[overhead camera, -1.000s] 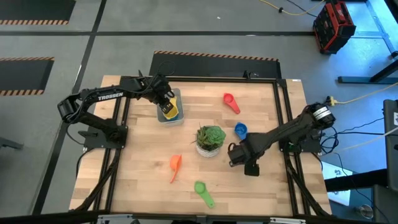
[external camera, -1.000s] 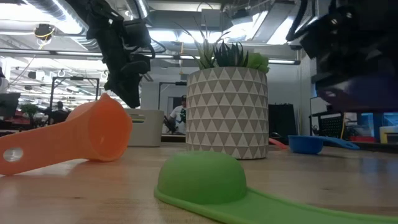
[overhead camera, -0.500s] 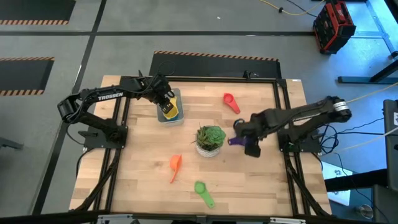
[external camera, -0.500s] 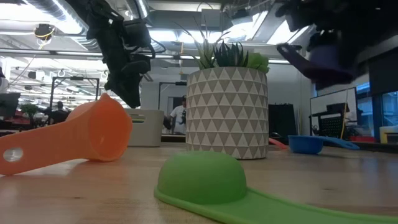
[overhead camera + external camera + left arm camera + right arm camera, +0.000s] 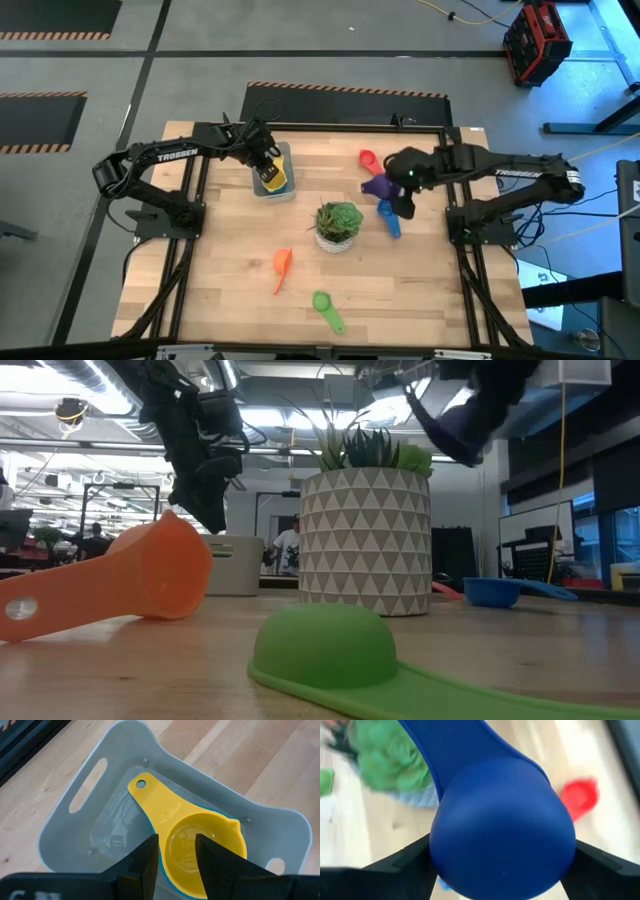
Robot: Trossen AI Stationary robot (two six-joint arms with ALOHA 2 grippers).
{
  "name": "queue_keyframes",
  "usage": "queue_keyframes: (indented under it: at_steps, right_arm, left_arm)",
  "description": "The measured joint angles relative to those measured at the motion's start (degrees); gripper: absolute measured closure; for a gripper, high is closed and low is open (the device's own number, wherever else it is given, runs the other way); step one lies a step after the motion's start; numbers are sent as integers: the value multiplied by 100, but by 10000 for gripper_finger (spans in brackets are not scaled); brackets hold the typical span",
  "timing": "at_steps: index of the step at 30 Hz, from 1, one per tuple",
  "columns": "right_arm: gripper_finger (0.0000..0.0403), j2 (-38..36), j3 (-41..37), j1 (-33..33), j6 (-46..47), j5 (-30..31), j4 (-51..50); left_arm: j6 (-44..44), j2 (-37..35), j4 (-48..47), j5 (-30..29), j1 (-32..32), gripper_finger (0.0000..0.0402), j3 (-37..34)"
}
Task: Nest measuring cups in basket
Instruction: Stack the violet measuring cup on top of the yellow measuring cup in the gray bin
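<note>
Purple measuring cup (image 5: 375, 187) lifted off the table, in transit above the far right part of the table.
Carried clamped in right gripper (image 5: 392, 186); a second ago that arm low at the near right side, half a second ago beside the potted plant (image 5: 338, 224), now up next to the red cup (image 5: 369, 163). Blue cup (image 5: 388, 217) uncovered on the wood. Left gripper (image 5: 175, 857) unchanged, fingers slightly parted and holding nothing, hovering over the grey-white basket (image 5: 75, 800) with yellow cup (image 5: 195, 840) nested in light blue cup (image 5: 155, 875). Judged: purple cup heading to the basket; red, blue, orange (image 5: 281, 266), green (image 5: 326, 308) left to collect.
</note>
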Motion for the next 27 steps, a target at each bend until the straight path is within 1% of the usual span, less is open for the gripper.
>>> queue_keyframes:
  at_steps: [4,6,12,15,18,24,27]
  right_arm:
    - [70,19,0,-360,-666,-46,587]
    - [70,22,-2,-543,-949,-171,879]
    - [70,32,-2,-1030,-1525,-783,1970]
    - [70,74,-87,-1243,-1676,-1309,2646]
    - [70,163,-228,-1446,-1796,-2028,3371]
    - [70,603,-326,-1746,-1807,-3137,4242]
    - [70,920,-328,-1821,-1801,-3643,4558]
  left_arm:
    - [13,-65,1,4,2,280,-1]
    - [17,-156,-10,6,1,280,0]
    - [19,-679,4,4,2,280,0]
    - [17,-985,17,4,0,280,0]
    - [20,-1288,74,10,0,280,0]
    - [25,-1801,247,12,-15,280,0]
    - [279,-1973,430,159,-121,280,0]
